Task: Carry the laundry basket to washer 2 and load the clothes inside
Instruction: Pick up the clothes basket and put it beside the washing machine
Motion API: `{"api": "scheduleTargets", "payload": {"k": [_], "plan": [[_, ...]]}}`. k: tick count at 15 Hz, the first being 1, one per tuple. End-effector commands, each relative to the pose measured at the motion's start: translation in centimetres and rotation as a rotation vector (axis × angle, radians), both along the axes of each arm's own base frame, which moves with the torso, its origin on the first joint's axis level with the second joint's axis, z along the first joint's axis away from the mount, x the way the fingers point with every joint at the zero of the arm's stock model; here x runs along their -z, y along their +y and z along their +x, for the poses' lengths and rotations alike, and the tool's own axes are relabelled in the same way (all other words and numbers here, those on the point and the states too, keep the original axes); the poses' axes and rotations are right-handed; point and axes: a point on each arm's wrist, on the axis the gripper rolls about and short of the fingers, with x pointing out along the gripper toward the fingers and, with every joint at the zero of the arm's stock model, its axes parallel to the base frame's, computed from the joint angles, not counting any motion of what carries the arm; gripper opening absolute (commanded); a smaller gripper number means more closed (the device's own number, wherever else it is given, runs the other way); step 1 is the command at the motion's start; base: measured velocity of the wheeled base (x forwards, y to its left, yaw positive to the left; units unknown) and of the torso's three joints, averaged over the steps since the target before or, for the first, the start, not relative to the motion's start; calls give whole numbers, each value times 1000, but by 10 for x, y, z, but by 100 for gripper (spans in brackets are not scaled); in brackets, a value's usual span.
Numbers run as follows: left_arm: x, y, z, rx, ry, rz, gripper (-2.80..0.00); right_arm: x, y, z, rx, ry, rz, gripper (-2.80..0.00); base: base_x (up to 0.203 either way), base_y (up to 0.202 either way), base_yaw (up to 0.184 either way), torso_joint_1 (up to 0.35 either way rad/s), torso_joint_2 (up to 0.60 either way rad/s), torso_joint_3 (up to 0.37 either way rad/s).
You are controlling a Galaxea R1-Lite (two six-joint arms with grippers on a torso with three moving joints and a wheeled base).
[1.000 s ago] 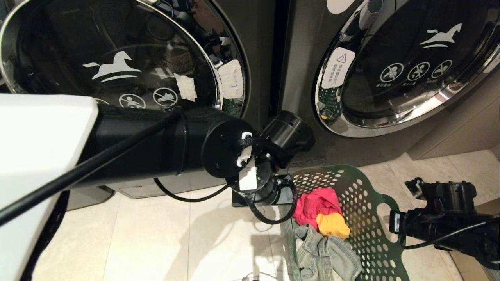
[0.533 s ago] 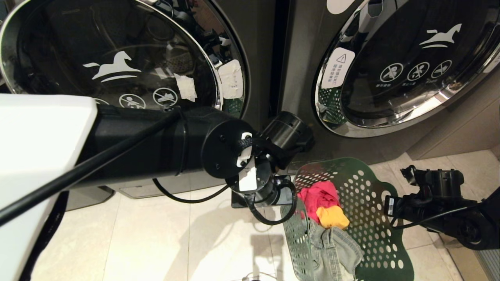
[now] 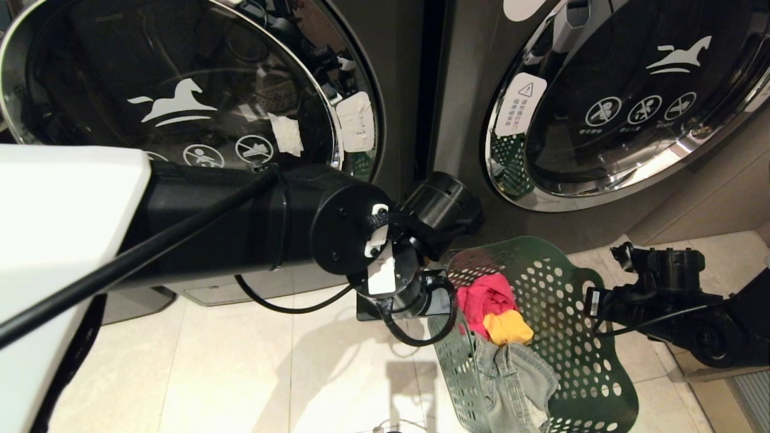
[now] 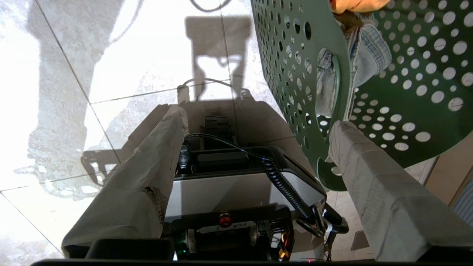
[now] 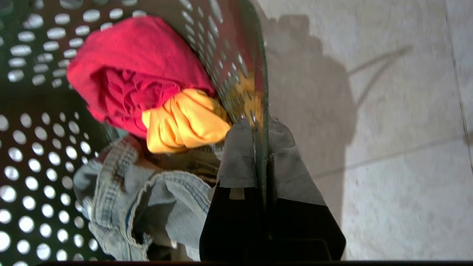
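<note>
We've got the right gripper (image 5: 255, 147) pinched shut on the rim of the laundry basket (image 3: 559, 313), one finger inside the wall, one outside. Left gripper (image 4: 255, 125) gapes wide with nothing in it; one finger (image 4: 351, 147) sits just beside the basket's cut-out side handle on the opposite side, not gripping. The basket is on the tiled floor (image 3: 240, 361), tipped, right in front of the two grey washers, nearer the right-hand one (image 3: 631, 102). We can't read a numeral on either door from here, so which is washer 2 stays open. Still in the basket: red cloth (image 3: 484, 304), yellow piece (image 3: 508, 328), denim (image 3: 517, 379). Both doors look closed. Key relation, as we judge it: the basket spans between our two grippers, handle-to-handle axis running across us, with only the right side secured. The left needs to close on its handle before any level lift.
</note>
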Motion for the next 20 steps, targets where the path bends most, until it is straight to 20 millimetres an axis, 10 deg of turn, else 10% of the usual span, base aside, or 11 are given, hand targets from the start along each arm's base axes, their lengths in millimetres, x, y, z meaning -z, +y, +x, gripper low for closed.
{"api": "scheduleTargets", "payload": {"k": [1, 19, 20], "plan": [[0, 1, 0, -6, 2, 0, 0, -13, -1, 13, -13, -66, -32, -280, 0, 0, 0, 0, 0, 0], [2, 2, -1, -13, 17, 12, 0, -12, -3, 12, 8, -47, -154, -280, 0, 0, 0, 0, 0, 0], [1, 2, -1, -13, 16, 11, 0, -12, -3, 13, 6, -48, -151, -98, 0, 0, 0, 0, 0, 0]]}}
